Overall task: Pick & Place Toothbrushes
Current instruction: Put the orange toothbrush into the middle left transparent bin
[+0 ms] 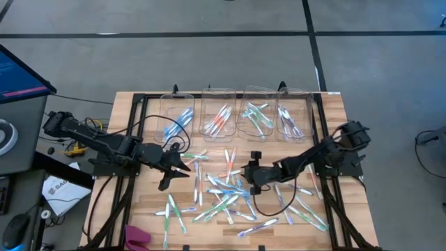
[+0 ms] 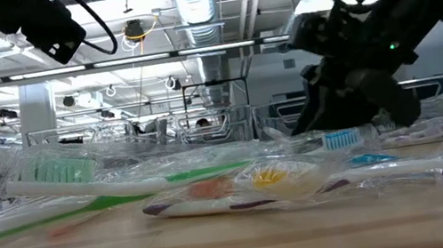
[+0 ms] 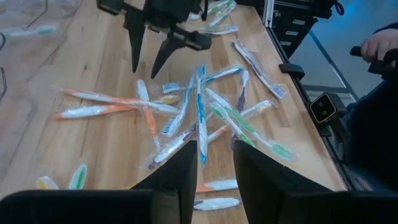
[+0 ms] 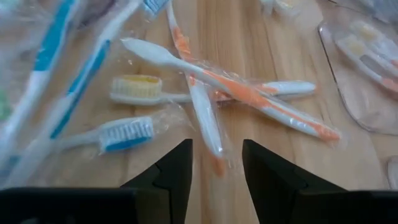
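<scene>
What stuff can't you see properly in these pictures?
- High view: how many toothbrushes sit in each clear bin; too small, and they overlap.
- Low view: the right gripper's fingertips, hidden behind its dark body and wrapped brushes.
- Left wrist view: the person, cut off by the edge.

Setting: industrial lab or workshop hall. Low view shows exposed ceiling ducting (image 2: 199,1), pipework and hanging lamps (image 2: 134,30) over open floor. High view: wooden table (image 1: 125,111) in a black metal frame (image 1: 136,139) on grey taped floor, monitor (image 1: 21,73) at one side (screen lit blue), loose cabling.
</scene>
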`<state>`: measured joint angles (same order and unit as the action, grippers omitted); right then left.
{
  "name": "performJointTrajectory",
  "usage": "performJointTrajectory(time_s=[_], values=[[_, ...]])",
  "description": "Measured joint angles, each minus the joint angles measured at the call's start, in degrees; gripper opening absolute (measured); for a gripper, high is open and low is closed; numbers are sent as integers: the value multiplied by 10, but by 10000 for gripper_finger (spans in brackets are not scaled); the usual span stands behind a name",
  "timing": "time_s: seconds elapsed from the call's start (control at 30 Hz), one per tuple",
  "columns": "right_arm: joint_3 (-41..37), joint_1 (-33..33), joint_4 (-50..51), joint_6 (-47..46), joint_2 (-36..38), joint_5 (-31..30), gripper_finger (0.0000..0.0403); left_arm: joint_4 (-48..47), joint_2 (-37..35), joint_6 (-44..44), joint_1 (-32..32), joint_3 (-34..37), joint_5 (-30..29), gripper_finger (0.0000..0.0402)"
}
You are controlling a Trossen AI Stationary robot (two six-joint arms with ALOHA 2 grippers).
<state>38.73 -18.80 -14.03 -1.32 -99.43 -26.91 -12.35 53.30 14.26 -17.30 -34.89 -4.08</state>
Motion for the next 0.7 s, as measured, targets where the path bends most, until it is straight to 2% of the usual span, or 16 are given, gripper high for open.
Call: performJointTrajectory(time_s=[0.17,0.33,0.47,0.7], values=[[18,16,3,16,-25,5,136,2,0,-7,0,0,0,99],[26,40,2,47,-29,58,132,5,0,-5,0,0,0,99],[27,60,25,45,-30,93,128,5,0,-1,-3,0,0,99],[30,81,63,28,-28,113,118,6,0,0,-20,0,0,99]])
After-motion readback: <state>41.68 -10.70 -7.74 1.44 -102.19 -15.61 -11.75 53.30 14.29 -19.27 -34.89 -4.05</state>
